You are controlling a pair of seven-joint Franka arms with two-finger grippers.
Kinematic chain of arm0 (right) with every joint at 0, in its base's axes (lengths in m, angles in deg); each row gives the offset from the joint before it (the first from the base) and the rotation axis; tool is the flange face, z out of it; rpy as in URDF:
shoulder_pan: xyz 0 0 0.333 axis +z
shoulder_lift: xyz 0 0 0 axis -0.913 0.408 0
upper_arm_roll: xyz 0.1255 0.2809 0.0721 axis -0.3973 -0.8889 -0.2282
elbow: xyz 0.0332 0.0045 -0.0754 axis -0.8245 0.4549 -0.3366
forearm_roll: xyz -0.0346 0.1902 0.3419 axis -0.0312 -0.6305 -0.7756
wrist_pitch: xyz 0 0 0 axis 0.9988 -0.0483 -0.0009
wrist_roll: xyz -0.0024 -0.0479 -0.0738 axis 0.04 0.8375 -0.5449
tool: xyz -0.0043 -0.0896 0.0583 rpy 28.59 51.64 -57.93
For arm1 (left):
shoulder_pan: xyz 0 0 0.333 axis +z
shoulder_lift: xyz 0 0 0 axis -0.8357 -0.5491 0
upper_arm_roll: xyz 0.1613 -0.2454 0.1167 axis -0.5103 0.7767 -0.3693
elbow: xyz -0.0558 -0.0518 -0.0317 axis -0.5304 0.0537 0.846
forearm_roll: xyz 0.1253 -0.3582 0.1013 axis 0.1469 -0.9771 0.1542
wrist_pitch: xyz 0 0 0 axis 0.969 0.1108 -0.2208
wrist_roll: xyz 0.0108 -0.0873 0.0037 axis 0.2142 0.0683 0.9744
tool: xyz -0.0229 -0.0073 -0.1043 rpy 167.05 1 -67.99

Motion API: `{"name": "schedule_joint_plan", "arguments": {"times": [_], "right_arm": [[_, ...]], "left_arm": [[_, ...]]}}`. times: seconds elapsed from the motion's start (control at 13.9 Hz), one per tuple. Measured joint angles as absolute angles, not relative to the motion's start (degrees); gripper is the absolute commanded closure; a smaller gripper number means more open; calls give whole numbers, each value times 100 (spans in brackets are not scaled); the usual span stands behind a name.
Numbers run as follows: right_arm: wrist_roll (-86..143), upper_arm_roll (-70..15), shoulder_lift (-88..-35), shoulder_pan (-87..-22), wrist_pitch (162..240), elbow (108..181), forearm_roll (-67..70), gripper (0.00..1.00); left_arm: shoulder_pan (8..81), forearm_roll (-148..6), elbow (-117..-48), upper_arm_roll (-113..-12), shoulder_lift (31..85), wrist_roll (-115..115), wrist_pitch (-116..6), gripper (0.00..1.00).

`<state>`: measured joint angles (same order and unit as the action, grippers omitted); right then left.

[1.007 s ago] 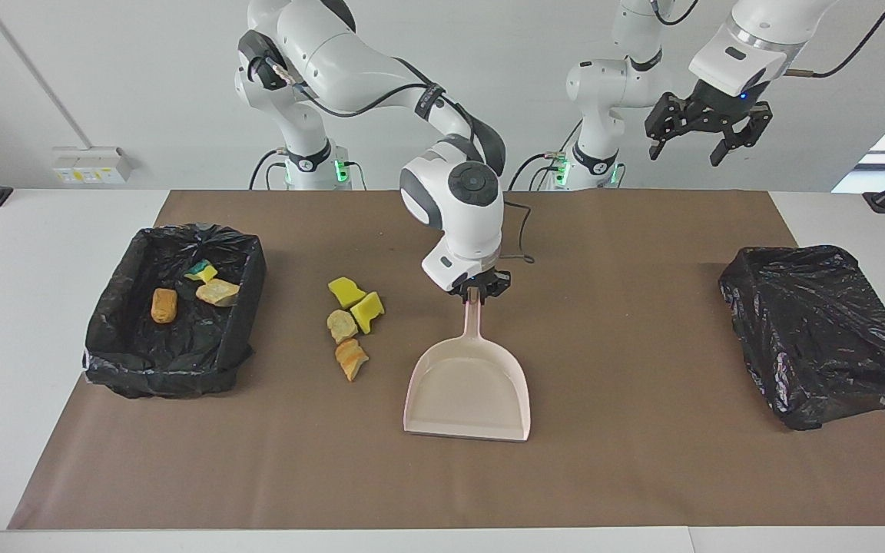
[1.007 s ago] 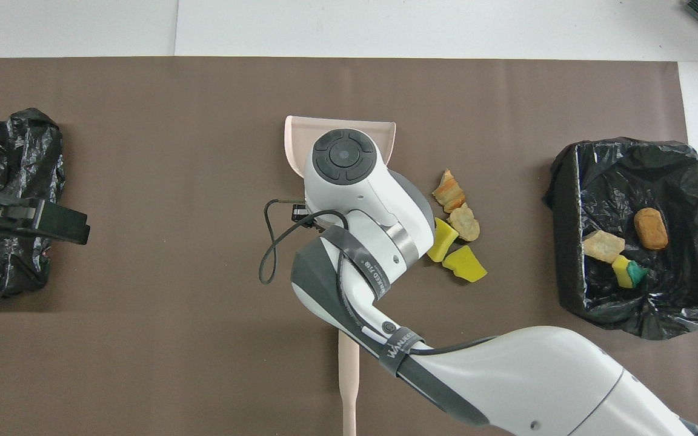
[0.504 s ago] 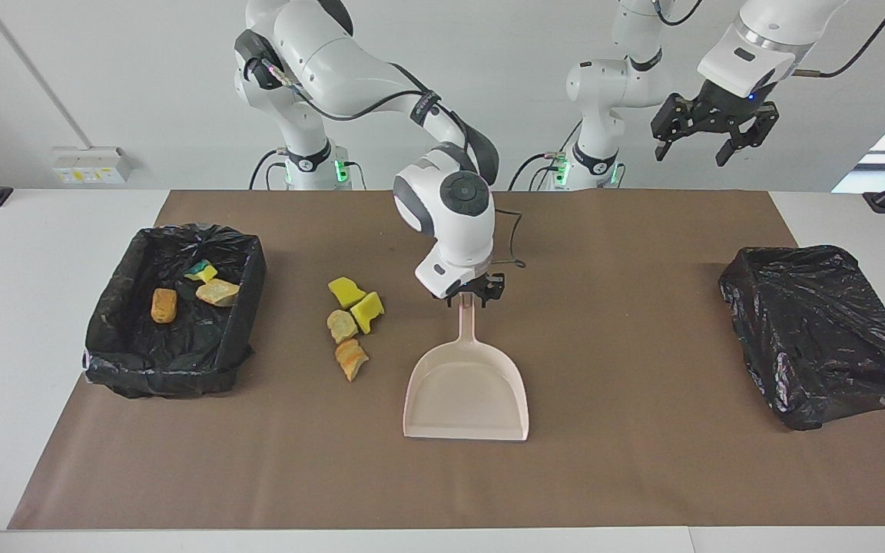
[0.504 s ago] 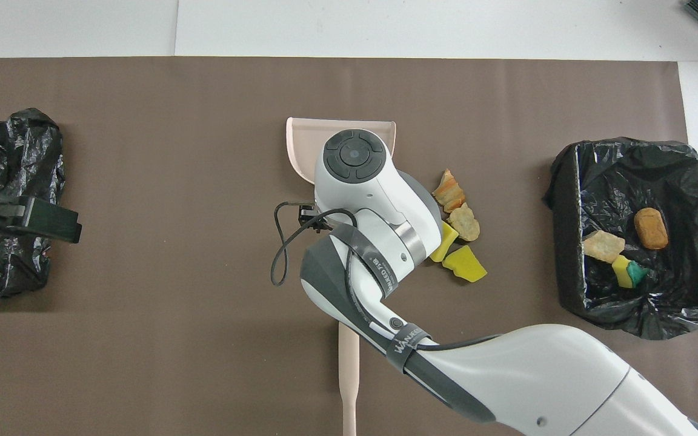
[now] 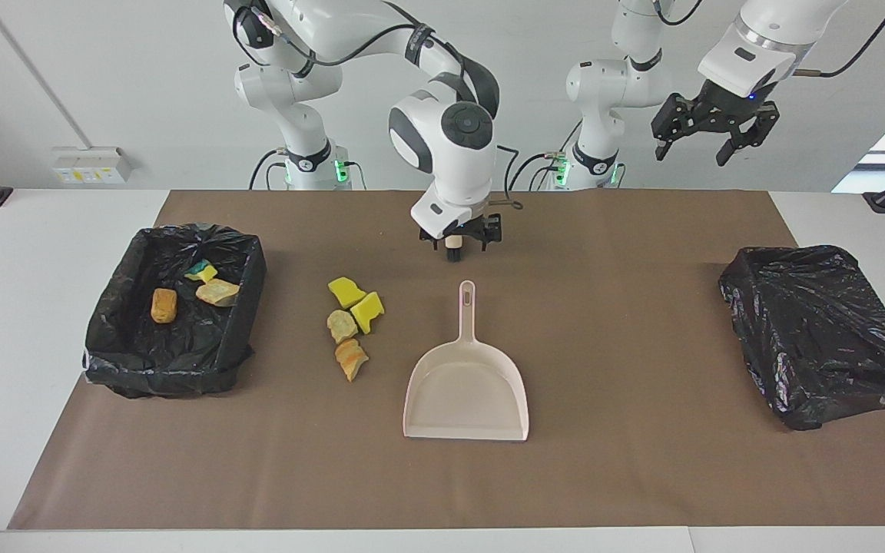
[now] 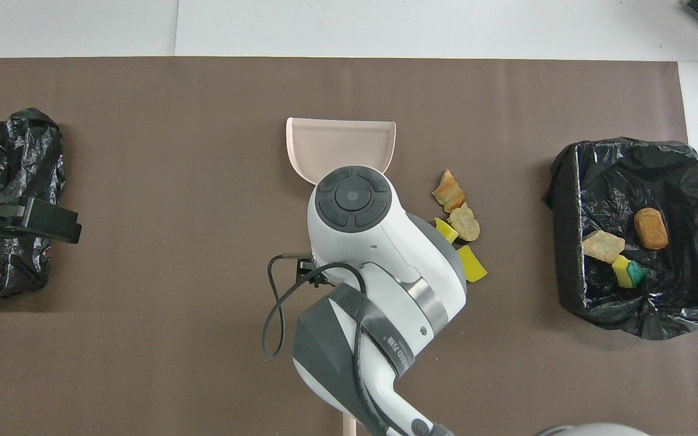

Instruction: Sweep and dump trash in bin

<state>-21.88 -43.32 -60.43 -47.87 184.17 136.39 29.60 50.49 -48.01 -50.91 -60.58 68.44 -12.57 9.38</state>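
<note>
Four pieces of trash (image 5: 350, 322) lie in a short row on the brown counter (image 5: 642, 476), beside the pink dustpan (image 5: 466, 392), toward the right arm's end. Three more pieces (image 5: 195, 289) are already in the lined bin (image 5: 127, 361). In the facing view the row lies at about 8 o'clock from the right pincer (image 5: 459, 247), which hangs open and empty above the dustpan handle, whose long axis points at the robots. The left pincer (image 5: 714, 138) waits high, open. The right arm is nearer.
</note>
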Motion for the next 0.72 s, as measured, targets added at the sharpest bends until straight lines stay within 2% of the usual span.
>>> {"name": "schedule_joint_plan", "arguments": {"times": [0.14,0.43,0.72], "right_arm": [[-2299,-4344,-6625,-4596,18480,14501,2533,0],[-2455,-4351,-7772,-4247,19314,16438,1643,0],[-2427,-4352,-8602,-3952,19673,17562,1146,0]], "left_arm": [[5049,-4801,-5092,-6058,6845,-1257,938,0],[5049,-4799,-5092,-6058,6848,-1257,938,0],[5092,-4798,-5094,-6061,6848,-1259,938,0]]}}
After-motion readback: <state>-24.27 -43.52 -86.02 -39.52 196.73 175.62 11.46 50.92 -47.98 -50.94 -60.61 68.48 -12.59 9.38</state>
